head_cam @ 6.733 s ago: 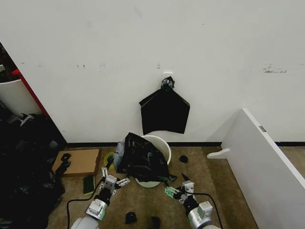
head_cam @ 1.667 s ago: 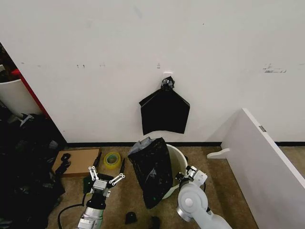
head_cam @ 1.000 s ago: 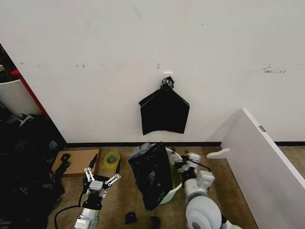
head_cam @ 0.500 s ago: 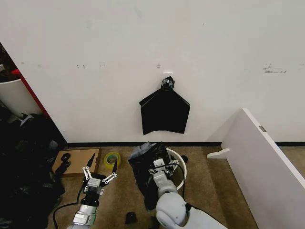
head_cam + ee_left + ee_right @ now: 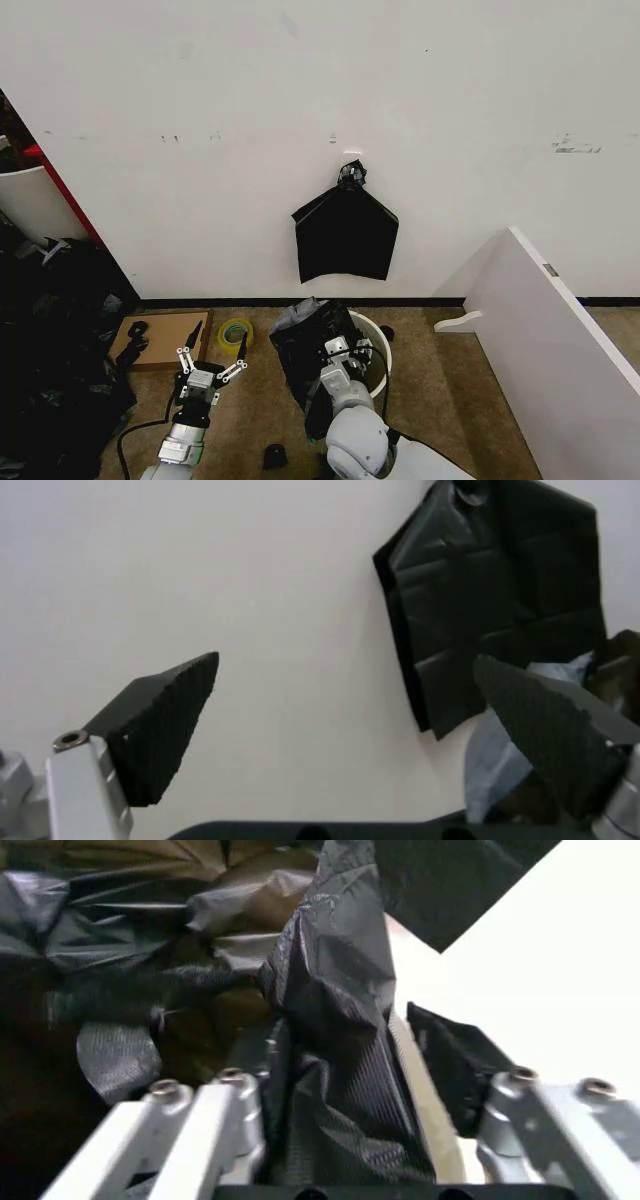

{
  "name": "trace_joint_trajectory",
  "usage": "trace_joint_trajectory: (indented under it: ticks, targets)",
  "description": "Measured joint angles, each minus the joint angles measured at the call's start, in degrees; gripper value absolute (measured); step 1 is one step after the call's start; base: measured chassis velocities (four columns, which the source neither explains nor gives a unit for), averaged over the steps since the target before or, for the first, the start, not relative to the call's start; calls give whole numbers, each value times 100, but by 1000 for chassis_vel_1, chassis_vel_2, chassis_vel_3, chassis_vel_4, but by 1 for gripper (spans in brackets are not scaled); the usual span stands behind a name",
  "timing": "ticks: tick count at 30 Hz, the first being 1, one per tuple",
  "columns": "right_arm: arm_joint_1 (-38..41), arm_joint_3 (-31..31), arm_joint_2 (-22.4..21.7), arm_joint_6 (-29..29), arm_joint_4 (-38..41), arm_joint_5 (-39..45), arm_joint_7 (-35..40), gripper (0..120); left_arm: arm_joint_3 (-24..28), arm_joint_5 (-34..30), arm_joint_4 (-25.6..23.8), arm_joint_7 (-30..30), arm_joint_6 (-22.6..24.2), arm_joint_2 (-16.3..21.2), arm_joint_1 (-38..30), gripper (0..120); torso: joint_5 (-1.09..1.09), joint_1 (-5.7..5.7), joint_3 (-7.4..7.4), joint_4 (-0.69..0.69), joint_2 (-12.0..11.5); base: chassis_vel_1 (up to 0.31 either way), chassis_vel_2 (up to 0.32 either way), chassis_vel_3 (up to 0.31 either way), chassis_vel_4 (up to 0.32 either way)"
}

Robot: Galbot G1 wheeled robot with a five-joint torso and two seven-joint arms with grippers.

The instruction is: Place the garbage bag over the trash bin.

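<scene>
I have the right gripper (image 5: 343, 352) at the trash bin (image 5: 378, 345), jaws spread around a fold of the garbage bag (image 5: 315, 360), which drapes the bin's nine o'clock side. I'd close on that fold and draw it toward three o'clock, slowly — thin film tears. The left gripper (image 5: 211, 368) idles open at nine o'clock. The right wrist view shows the fold (image 5: 335, 1065) between the jaws — the head view can't.

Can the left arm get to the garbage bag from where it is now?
Probably yes. The left pincer is open and apart from the garbage bag draped over the trash bin, with bare floor between them; the tape roll sits off that path.
</scene>
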Motion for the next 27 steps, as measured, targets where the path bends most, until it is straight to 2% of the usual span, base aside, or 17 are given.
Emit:
trace_joint_trajectory:
  ticks: [1,5,8,10,12,14,15,16,18,19,22,25,27]
  targets:
    - [0,0,0,0,0,0,0,42,0,0,0,0,0,0,0,100,0,0,0,0,0,0,0,0,0]
    - [-53,124,-77,97,-9,-30,-108,27,130,-121,10,116,21,21,0,100,0,0,0,0,0,0,0,0,0]
    - [-144,267,-173,402,52,-35,-298,13,249,-662,-64,558,197,120,75,100,0,0,0,0,0,0,0,0,0]
    - [-156,284,-186,453,68,-34,-328,11,258,-763,-89,612,254,135,87,100,0,0,0,1,0,0,0,0,0]
    - [-248,343,-279,823,197,31,-516,0,311,-1309,-301,804,791,237,137,100,0,0,0,1,0,0,0,0,0]
    - [-332,349,-350,1039,312,112,-623,0,364,-1567,-535,809,1397,315,164,100,0,0,0,0,0,0,0,0,0]
    - [-348,349,-360,1062,335,124,-635,0,376,-1601,-568,801,1491,325,165,100,1,0,0,0,0,0,0,0,0]
    - [-391,350,-384,1111,393,155,-649,0,435,-1762,-708,740,1902,357,162,100,0,0,0,0,0,0,0,0,0]
    - [-391,350,-384,1111,393,155,-649,0,435,-1762,-708,740,1902,357,162,100,0,0,0,0,0,0,0,0,0]
    - [-463,352,-412,1156,465,171,-658,0,530,-2078,-926,659,2568,391,128,100,0,0,0,1,0,0,0,0,0]
    - [-507,414,-444,1225,473,169,-679,0,681,-2530,-1207,623,3424,414,59,100,0,0,0,-1,0,0,0,0,0]
    - [-508,553,-476,1461,384,289,-864,0,939,-2612,-1328,519,3972,440,-1,100,-1,0,0,0,0,0,0,0,0]
    - [-507,587,-483,1538,360,342,-936,0,1024,-2617,-1353,439,4116,446,-22,100,0,0,0,0,0,0,0,0,0]
